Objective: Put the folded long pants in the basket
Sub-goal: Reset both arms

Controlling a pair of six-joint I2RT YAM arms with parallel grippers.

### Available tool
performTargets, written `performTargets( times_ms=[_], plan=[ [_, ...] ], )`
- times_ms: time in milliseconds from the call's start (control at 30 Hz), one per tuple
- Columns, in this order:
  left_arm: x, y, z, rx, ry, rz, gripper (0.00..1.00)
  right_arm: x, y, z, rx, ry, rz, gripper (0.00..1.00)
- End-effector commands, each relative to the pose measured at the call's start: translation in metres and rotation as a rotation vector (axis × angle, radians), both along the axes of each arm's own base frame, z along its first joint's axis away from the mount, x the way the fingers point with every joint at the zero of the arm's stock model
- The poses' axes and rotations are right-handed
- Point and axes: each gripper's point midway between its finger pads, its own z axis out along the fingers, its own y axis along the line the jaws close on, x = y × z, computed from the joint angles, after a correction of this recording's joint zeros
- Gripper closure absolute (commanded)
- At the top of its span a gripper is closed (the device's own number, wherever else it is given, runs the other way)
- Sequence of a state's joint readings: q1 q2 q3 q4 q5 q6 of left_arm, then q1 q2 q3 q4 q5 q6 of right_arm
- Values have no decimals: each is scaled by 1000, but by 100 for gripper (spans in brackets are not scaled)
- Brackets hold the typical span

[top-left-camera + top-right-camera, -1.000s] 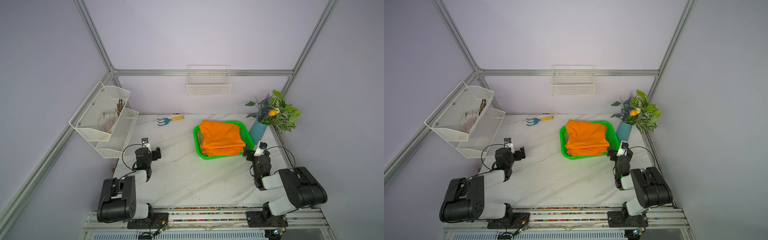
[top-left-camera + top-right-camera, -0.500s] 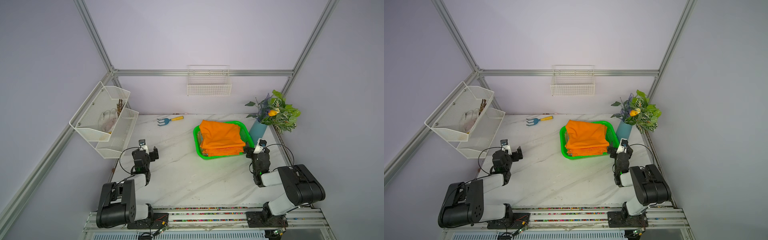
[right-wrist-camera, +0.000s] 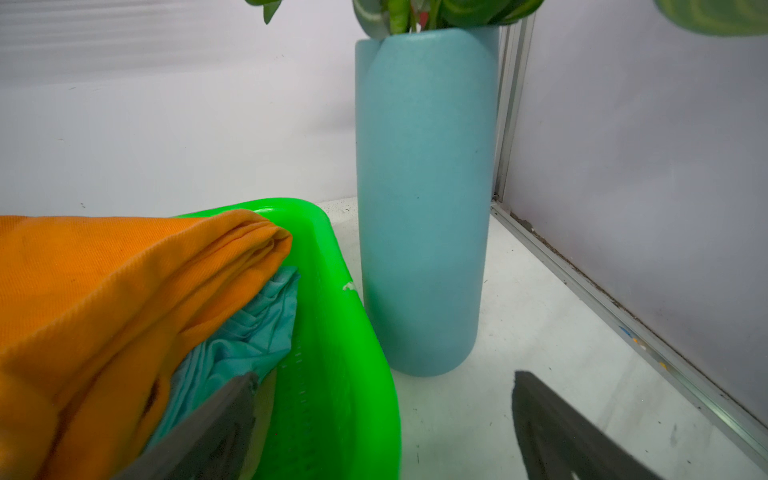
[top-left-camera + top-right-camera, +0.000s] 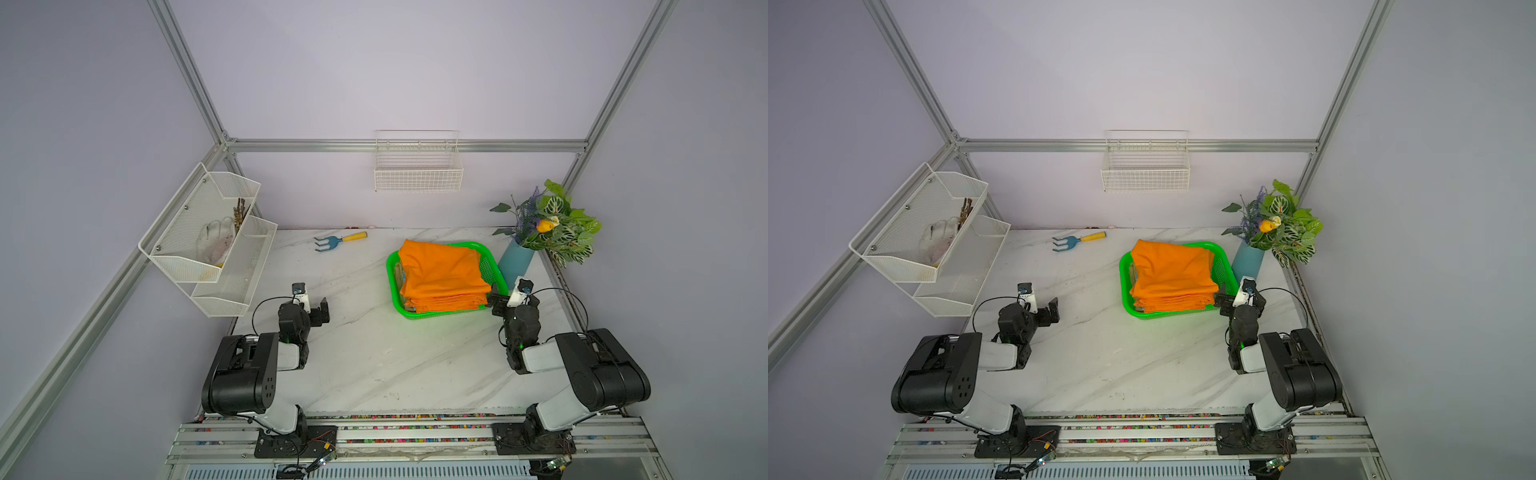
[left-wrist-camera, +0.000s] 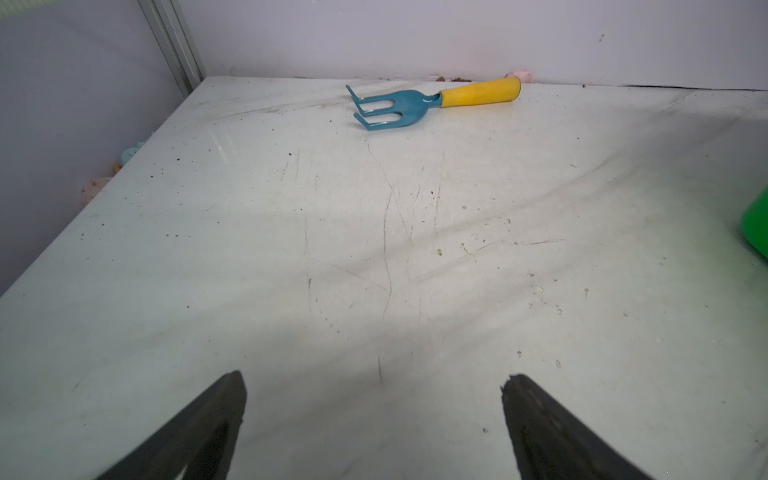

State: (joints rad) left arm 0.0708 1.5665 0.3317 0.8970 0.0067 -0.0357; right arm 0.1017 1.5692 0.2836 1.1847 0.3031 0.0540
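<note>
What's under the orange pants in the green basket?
Beneath the orange pants, light blue folded cloth shows, inside the green basket. Lower down, some beige folded cloth shows too.

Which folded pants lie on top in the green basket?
The orange pants; the light blue pants only peek out beneath them, against the wall of the basket.

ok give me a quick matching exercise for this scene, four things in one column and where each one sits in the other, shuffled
Things
1. orange pants
2. hand rake
3. blue vase
4. white wire basket

Places
a. hung up above the far edge of the table
b. top of the stack inside the green basket
c. lying flat on the table near its far edge
d. standing upright right beside the green basket

Pairs: 1-b, 2-c, 3-d, 4-a
</note>
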Motion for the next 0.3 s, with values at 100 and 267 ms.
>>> performTargets(
  times_ms=[100, 267],
  plan=[
    [16, -7, 26, 35, -63, -38, 0, 2, 2, -3, -28, 17, 17, 0],
    [16, -7, 26, 40, -70, -39, 0, 6, 7, -4, -22, 37, 65, 0]
  ],
)
